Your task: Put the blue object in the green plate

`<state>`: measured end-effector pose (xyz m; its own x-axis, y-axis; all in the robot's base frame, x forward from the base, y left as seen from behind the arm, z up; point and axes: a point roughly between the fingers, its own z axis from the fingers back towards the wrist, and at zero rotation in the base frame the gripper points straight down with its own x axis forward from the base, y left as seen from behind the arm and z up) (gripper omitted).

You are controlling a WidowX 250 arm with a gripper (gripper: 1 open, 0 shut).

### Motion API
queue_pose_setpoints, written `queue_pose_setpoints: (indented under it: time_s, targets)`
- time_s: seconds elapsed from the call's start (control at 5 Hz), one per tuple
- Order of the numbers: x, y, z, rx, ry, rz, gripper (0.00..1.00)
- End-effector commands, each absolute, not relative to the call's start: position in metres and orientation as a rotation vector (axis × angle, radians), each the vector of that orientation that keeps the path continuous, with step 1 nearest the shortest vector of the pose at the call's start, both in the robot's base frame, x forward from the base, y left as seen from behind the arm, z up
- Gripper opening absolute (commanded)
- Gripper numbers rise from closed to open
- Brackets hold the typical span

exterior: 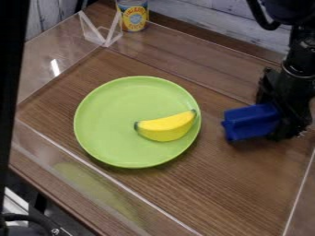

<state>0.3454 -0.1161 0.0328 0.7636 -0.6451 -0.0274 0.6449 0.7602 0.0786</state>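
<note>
Blue block at the gripper, right of the green plate

The robot arm (pixel 290 13) comes in from the upper right corner of the view and reaches down to the right side of the table (pixel 197 189). Its black gripper (pixel 285 100) is low, at the right end of the blue block (pixel 251 122), and covers that end. The fingers are dark and overlap each other in the view, so I cannot tell whether they are wide, narrow or pinching the block.

The block lies to the right of the green plate (pixel 109 115), outside its rim, with its left end facing the plate. A strip of bare wood runs between the two. The yellow banana (pixel 167 125) lies inside the plate, in its right half, on the side nearer the block.

Bare wood also shows in front of the block and behind the plate. The white wall (pixel 222 20) stands along the back, with a can (pixel 133 14) at the upper left and a clear pointed object (pixel 101 29) just beside it. The gripper is near the right edge of the view.
</note>
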Motion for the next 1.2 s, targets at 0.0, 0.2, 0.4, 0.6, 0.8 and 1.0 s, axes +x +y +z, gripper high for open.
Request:
queue_pose_setpoints:
  time_s: [0.0,0.2,0.4,0.6,0.8,1.0]
  targets:
    - [0.355,-0.118,0.06,0.097,-0.071,-0.705,0.0]
    - [0.353,-0.116,0.066,0.105,-0.066,-0.708,0.0]
    - [0.35,-0.115,0.072,0.115,-0.059,-0.712,0.0]
    - [0.348,-0.113,0.078,0.124,-0.052,-0.716,0.0]
    - [0.343,-0.109,0.09,0.141,-0.041,-0.714,0.0]
    - [0.333,-0.098,0.114,0.172,-0.031,-0.711,0.0]
